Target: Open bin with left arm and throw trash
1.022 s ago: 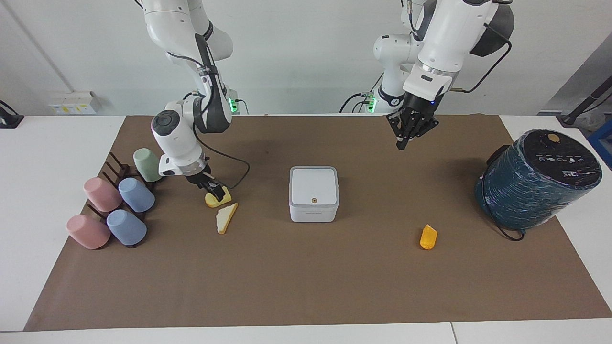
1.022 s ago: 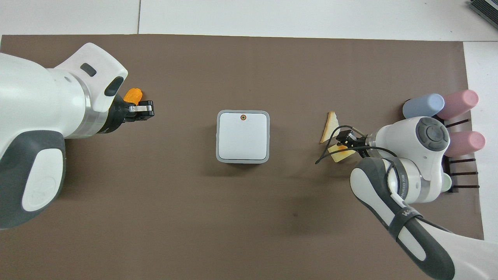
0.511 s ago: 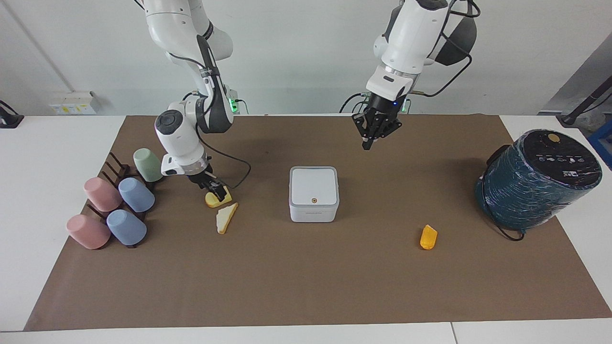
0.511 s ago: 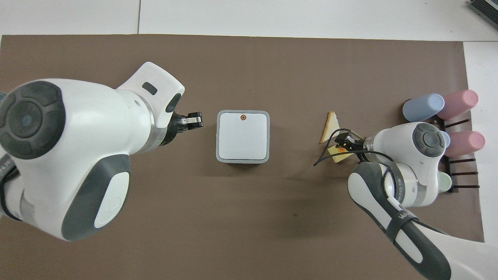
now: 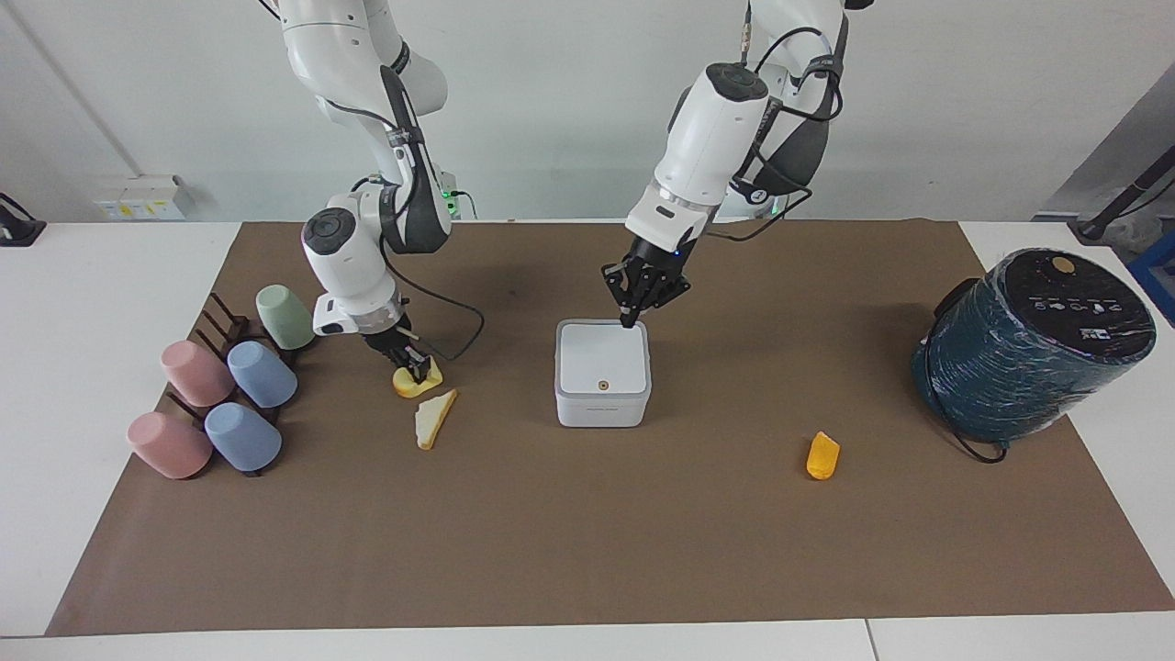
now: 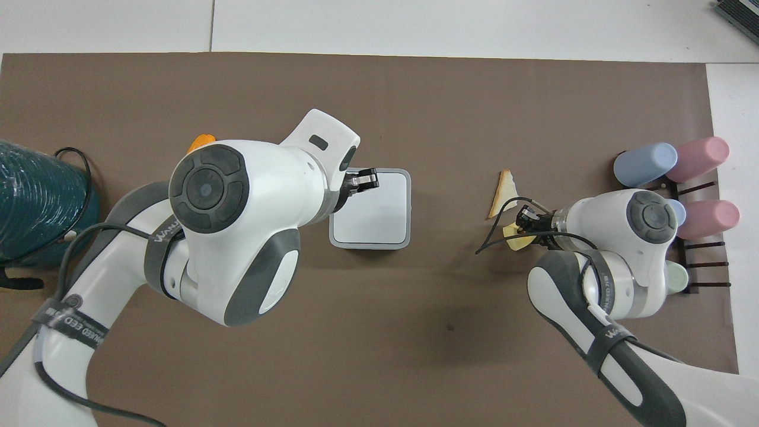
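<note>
Reaching down from above, the left gripper has its fingertips well above the bin, toward its edge farthest from the robots; how far they are spread I cannot tell. The bin is my landmark: its lid is flat and closed, the small orange dot showing on the lid's edge farthest from the robots. Toward the right arm's end of the table from the bin, the right gripper is down on the yellow block, and its fingers are still closing around the block. The bread triangle lies just beside that block, slightly farther from the robots. The orange wedge lies toward the left arm's end from the bin and farther from the robots, well apart from both grippers.

The risk I judge here: the fingertips are still above the bin, and if they come down off the dot, the lid could stay closed or the light bin could slide. The right arm could also arrive with the block before the lid is up.

Compared with one second ago, the left gripper has swung in from over bare mat and come lower, still well above the bin, while the right gripper has barely moved on the block.
</note>
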Controlling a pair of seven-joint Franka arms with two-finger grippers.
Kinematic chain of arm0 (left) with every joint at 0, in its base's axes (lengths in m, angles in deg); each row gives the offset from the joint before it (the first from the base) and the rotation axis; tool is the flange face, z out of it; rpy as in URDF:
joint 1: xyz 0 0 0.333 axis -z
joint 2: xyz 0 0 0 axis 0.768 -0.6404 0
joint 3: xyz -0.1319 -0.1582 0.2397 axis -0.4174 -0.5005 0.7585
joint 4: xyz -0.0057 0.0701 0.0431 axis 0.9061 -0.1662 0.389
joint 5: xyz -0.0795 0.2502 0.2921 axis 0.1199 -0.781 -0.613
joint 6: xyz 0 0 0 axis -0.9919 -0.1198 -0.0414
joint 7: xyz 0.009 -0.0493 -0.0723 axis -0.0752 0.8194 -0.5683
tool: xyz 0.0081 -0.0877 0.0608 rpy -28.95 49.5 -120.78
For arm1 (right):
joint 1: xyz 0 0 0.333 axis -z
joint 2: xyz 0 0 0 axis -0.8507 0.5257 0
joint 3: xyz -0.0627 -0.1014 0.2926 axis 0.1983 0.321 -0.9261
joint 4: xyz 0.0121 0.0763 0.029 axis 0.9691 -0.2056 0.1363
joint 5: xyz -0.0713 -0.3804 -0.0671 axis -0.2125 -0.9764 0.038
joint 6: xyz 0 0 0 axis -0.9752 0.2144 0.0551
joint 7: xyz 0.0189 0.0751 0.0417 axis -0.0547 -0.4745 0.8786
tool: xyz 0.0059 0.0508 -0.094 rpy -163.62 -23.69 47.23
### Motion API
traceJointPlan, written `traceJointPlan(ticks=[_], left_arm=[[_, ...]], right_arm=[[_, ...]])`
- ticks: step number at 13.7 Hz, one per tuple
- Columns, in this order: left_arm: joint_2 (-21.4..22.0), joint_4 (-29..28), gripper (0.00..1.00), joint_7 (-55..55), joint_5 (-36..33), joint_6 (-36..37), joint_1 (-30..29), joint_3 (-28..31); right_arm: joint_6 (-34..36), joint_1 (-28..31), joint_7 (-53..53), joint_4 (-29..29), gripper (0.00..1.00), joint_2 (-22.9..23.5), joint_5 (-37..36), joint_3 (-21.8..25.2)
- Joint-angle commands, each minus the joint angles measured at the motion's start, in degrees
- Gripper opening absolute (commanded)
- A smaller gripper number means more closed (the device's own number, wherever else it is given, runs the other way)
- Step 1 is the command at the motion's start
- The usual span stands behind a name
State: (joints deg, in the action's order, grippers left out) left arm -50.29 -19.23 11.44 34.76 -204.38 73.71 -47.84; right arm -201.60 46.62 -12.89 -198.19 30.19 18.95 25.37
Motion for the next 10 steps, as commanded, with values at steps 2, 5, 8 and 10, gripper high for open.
traceJointPlan(ticks=[2,5,8,10], left_arm=[[-1.53,-0.37,0.00,0.84,1.74,-4.34,0.72,0.91],[-2.94,-0.37,0.00,0.93,1.92,-5.32,0.90,0.83],[-6.19,-0.37,0.00,2.67,1.92,-9.52,2.39,1.00],[-6.99,-0.37,0.00,2.77,1.92,-10.25,2.39,0.91]], right_arm=[[3.26,0.42,0.78,1.45,0.00,-1.34,1.18,-0.15],[7.14,0.42,0.87,4.71,0.00,-2.04,1.10,-0.15],[9.42,0.42,1.22,7.34,0.00,-3.09,0.22,-0.15],[11.18,0.50,2.97,8.93,0.00,-4.32,0.22,-0.06]])
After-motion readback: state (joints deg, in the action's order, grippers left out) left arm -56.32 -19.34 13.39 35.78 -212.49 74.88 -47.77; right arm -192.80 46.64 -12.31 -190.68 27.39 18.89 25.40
